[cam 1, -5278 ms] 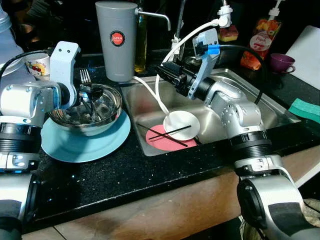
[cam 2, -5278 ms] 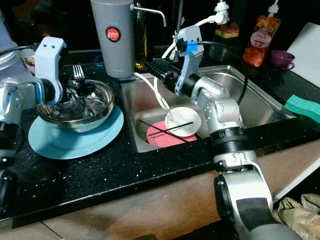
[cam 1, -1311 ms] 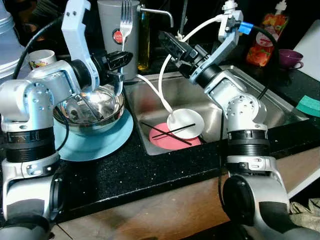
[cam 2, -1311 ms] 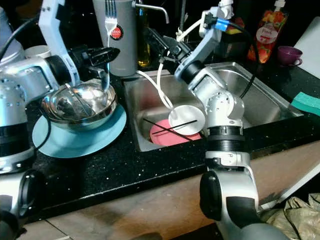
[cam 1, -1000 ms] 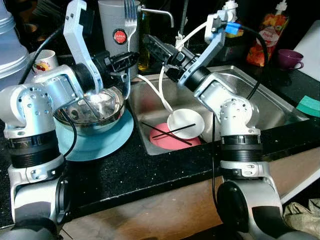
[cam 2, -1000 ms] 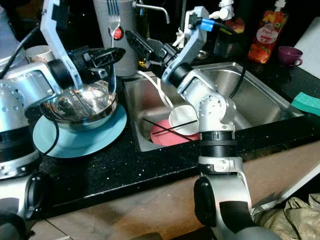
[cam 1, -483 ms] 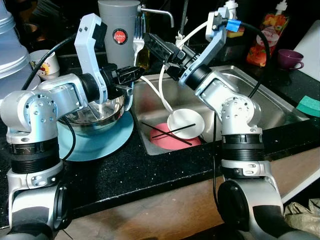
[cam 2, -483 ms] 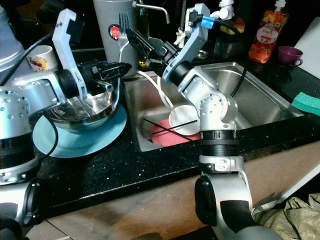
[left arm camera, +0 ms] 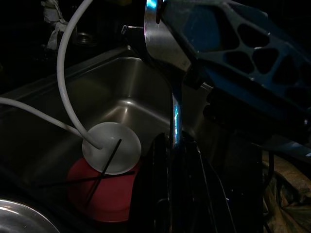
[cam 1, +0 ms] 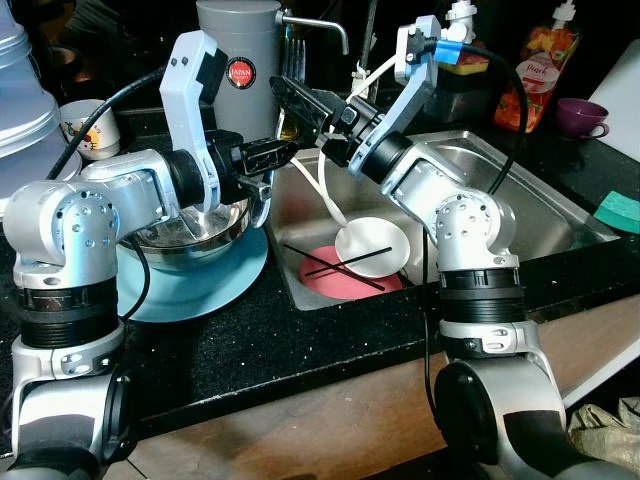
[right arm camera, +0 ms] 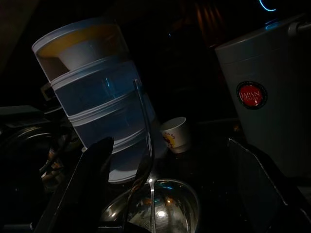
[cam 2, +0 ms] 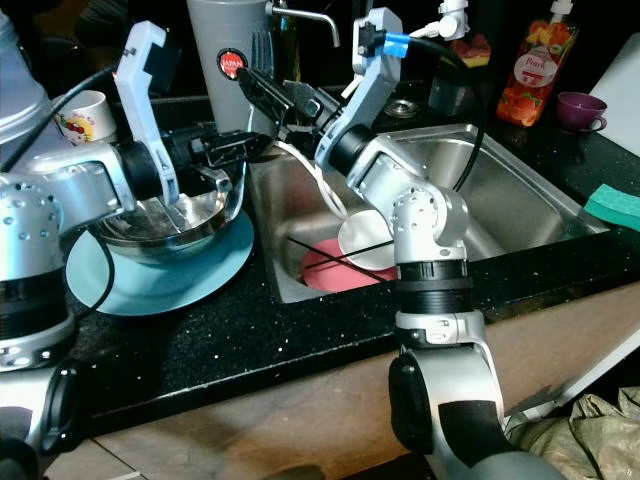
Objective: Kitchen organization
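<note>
A fork (cam 1: pixel 288 60) is held upright in the closed left gripper (cam 1: pixel 285 150) beside the sink (cam 1: pixel 560 215) and straddled by the wide right gripper (cam 1: pixel 300 100); early release risks it being dropped.

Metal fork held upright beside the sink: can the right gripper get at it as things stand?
Probably yes. The silver metal fork stands between the right gripper's open black fingers, with nothing between them. The left gripper is shut on its handle lower down.

Domestic kitchen. A steel sink (cam 1: pixel 520 190) is set in a black speckled counter (cam 1: pixel 250 340). Dishes lie in it, with a tap (cam 1: pixel 318 28) behind
</note>
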Available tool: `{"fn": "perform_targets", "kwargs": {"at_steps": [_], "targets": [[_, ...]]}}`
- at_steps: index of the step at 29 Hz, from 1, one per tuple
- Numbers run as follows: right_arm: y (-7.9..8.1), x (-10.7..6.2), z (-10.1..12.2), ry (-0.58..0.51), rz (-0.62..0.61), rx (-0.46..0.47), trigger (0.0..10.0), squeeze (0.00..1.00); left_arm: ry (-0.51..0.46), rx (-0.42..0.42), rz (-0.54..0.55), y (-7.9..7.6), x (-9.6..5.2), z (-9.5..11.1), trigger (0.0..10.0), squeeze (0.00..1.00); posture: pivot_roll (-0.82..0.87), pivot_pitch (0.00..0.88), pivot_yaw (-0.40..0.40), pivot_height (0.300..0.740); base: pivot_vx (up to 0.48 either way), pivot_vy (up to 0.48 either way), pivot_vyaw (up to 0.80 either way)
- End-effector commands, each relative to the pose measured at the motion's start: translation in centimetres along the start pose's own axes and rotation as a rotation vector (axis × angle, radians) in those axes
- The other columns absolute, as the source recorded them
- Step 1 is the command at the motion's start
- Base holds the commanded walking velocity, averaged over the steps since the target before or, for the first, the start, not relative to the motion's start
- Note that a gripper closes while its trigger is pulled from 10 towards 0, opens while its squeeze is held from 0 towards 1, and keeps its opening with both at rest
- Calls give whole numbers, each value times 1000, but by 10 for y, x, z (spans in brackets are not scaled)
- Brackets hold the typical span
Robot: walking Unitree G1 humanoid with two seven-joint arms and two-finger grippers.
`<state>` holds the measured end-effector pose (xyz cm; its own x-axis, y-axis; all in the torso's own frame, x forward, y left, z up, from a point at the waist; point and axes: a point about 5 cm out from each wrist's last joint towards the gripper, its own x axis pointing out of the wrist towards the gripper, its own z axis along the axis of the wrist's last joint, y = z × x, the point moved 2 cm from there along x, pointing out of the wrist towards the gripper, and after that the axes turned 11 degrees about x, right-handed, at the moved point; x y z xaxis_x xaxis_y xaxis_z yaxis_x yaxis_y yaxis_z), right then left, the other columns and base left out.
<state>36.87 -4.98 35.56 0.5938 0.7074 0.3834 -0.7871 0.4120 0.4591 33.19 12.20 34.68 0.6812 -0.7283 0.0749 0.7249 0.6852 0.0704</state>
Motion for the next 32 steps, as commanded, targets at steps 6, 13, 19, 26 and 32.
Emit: {"fn": "perform_targets", "kwargs": {"at_steps": [6,13,19,26,32], "targets": [[2,1,0,2,0,-3,0,0,12,18,-18,-3,-2,-2,0,0,49,92,-8,740,0,0,0],[2,2,0,8,4,0,0,0,18,16,-39,-5,-1,-3,0,0,50,81,-7,740,0,0,0],[2,1,-1,7,1,5,0,0,22,16,-53,-9,-1,-4,0,0,49,71,-6,740,0,0,0],[1,-1,-7,11,-6,25,0,0,26,8,-63,-12,-1,-8,0,0,49,64,-7,740,0,0,0],[2,-2,-6,5,-3,28,0,0,32,13,-56,-11,0,-8,7725,1000,46,55,-4,740,0,0,0]]}}
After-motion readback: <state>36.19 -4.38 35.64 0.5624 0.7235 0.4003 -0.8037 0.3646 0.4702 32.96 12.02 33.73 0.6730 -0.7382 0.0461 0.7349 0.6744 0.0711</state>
